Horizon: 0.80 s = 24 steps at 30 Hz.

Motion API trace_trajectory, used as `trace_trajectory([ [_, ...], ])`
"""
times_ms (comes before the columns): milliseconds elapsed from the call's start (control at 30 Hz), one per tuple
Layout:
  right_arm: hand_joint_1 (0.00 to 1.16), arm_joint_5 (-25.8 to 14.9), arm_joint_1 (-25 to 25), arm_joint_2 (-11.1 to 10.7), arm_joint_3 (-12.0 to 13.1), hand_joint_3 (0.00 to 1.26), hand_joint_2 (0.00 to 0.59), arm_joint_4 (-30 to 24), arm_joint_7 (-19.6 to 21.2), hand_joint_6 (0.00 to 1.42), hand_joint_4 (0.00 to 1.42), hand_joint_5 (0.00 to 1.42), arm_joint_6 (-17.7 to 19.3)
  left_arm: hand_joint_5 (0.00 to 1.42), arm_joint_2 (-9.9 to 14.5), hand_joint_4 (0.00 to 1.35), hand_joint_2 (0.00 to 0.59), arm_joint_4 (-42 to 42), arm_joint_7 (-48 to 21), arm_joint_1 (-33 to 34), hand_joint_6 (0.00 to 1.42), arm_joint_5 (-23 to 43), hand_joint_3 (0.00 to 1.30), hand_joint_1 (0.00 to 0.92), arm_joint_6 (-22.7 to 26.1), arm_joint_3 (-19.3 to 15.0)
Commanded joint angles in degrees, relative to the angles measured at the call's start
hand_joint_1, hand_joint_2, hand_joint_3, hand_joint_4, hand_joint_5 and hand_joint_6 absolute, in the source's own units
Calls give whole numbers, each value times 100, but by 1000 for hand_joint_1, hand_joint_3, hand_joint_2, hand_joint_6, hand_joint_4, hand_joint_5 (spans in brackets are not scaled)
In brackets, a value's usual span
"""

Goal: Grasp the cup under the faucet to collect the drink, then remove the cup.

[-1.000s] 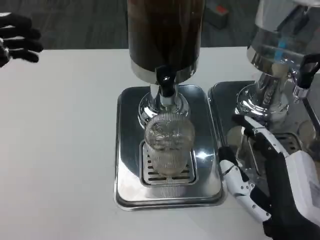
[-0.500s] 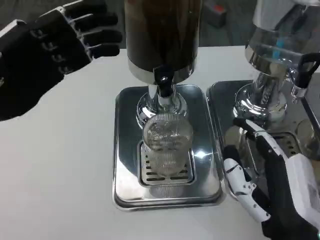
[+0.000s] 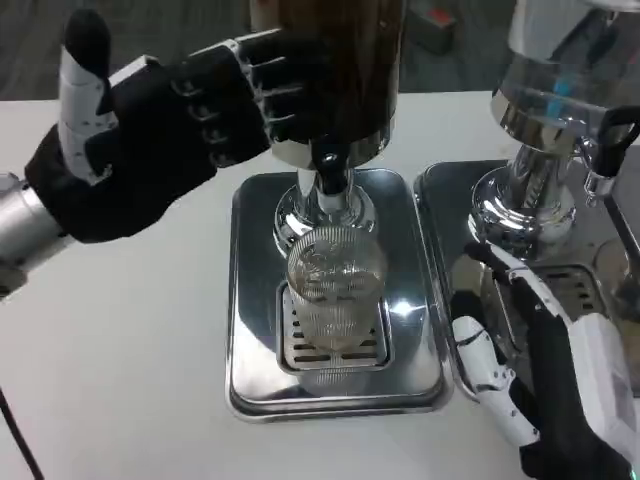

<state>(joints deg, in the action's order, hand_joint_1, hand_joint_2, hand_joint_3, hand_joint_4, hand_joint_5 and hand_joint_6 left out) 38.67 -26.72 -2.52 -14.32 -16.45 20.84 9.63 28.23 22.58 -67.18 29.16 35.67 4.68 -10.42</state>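
Under the faucet [image 3: 331, 172] at centre sits the ribbed cup [image 3: 336, 285], upright on the grate of the steel drip tray [image 3: 256, 330], below the dark drink dispenser [image 3: 330, 70]. Up on the far left, the left hand [image 3: 150, 135] hangs open, fingers spread, fingertips right against the dispenser body and holding nothing. Near right, the right hand [image 3: 530, 390] waits open beside the tray, well clear of the cup. Danger, as I read it: a careless left-hand push on the tap could flood the cup, and a clumsy right-hand reach could tip it.
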Motion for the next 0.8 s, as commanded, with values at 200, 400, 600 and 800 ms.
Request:
trace_trajectory([
  [200, 0, -32, -81, 80, -12, 250, 348, -4, 120, 233, 189, 206, -8, 174, -381, 133, 39, 40, 239, 144, 172, -476, 237, 0, -561, 52],
  [400, 0, -23, -110, 98, -18, 249, 342, -12, 144, 232, 188, 206, -13, 174, -528, 128, 40, 71, 340, 122, 167, -735, 237, 0, -886, 137],
  [600, 0, -12, -126, 114, -29, 243, 341, -8, 192, 233, 190, 206, 0, 162, -642, 123, 45, 257, 359, 171, 159, -907, 237, 0, -1112, 199],
  [800, 0, -16, -151, 122, -33, 241, 340, -9, 246, 241, 188, 207, 21, 164, -711, 123, 48, 563, 297, 276, 163, -999, 237, 0, -1260, 234],
])
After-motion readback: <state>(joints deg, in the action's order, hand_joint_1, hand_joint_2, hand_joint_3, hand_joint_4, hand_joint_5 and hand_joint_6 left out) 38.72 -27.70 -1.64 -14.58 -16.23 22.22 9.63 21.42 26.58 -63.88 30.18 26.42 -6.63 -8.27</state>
